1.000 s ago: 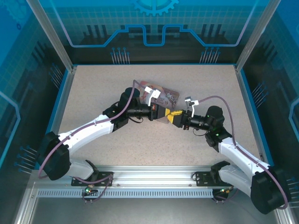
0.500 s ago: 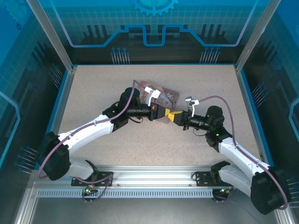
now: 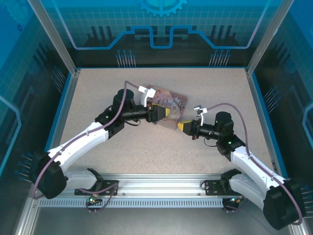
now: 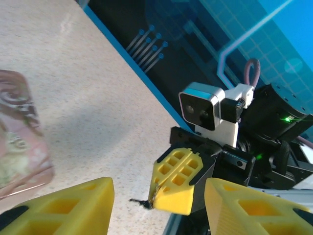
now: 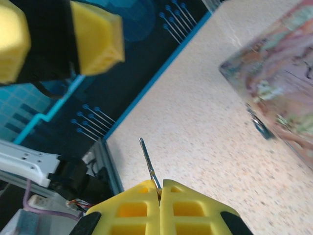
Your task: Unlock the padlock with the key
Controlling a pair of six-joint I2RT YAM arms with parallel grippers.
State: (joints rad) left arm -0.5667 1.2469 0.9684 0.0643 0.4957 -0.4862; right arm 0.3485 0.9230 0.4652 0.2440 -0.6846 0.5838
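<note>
My right gripper (image 5: 160, 183) is shut on the key (image 5: 148, 161), whose thin silver blade sticks out past the yellow fingertips. In the left wrist view the key (image 4: 143, 202) shows as a dark tip poking from the right gripper (image 4: 155, 196). My left gripper (image 4: 157, 188) is open with nothing in it, facing the right one across a gap. A small dark teal thing with a silver bit, apparently the padlock (image 5: 259, 126), sits at the pink tin's edge. From above, the left gripper (image 3: 165, 113) is over the tin and the right gripper (image 3: 182, 127) is just right of it.
The pink illustrated tin (image 3: 172, 102) lies mid-table between the two grippers, also in the wrist views as the tin (image 4: 19, 142) and the tin (image 5: 276, 83). Blue walls (image 3: 62, 105) ring the speckled table (image 3: 146, 147). The left gripper's fingers (image 5: 95, 36) hang at the upper left of the right wrist view.
The left arm has pulled back to the left, so its gripper no longer meets the right one. The right gripper has shifted slightly down and is now shut on the key.
</note>
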